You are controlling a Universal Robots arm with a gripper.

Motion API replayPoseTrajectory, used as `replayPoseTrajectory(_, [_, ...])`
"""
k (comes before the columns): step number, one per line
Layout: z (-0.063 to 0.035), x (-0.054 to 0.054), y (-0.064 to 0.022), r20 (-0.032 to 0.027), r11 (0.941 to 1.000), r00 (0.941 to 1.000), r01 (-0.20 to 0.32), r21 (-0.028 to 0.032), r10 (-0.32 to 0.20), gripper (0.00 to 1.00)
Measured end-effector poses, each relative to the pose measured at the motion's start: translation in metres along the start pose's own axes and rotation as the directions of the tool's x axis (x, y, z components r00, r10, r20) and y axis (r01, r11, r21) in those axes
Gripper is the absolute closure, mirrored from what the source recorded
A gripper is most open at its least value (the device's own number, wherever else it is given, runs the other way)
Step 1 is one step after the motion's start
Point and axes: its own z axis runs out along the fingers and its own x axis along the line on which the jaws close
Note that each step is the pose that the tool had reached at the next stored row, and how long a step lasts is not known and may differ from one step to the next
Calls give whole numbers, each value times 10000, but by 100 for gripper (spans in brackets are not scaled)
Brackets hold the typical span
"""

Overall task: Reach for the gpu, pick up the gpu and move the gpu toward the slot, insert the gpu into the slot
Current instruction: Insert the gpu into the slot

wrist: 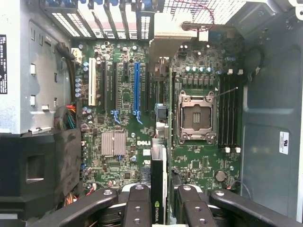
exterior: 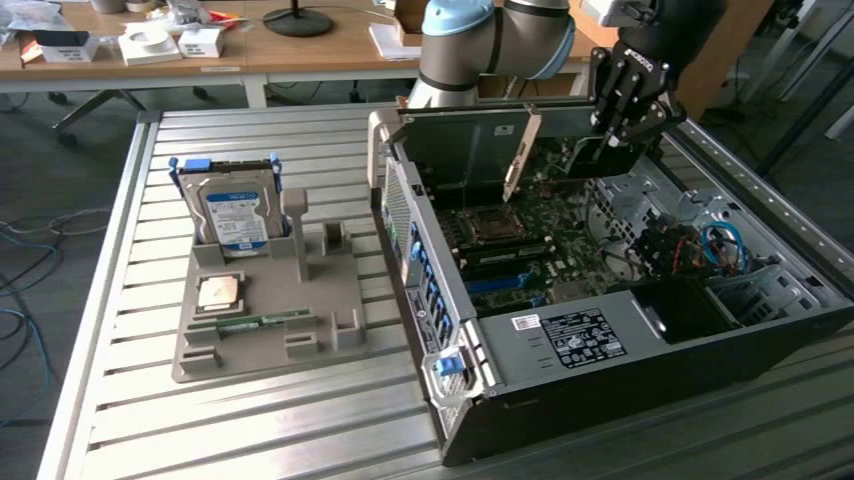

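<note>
A robot arm's claw [exterior: 607, 158] reaches down into an open computer case on the bench, pinching the top edge of the gpu [exterior: 554, 150] between its fingers. The card hangs on edge beneath the claw, apparently just above the green motherboard [wrist: 203, 163]. Its long axis is parallel to the connector strips, with the silver bracket toward the case's rear. What appears to be the black slot [wrist: 148, 92] lies just beside its lower edge.

Your exterior view: soft, even light on the table [exterior: 267, 430]. Wrist view: glare at the rear opening [wrist: 168, 23], gripper [wrist: 164, 205] shadowed.
</note>
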Motion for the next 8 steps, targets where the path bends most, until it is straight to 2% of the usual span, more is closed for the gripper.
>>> replayPoseTrajectory(8, [18,1,-1,2,10000,10000,0,1,0,73])
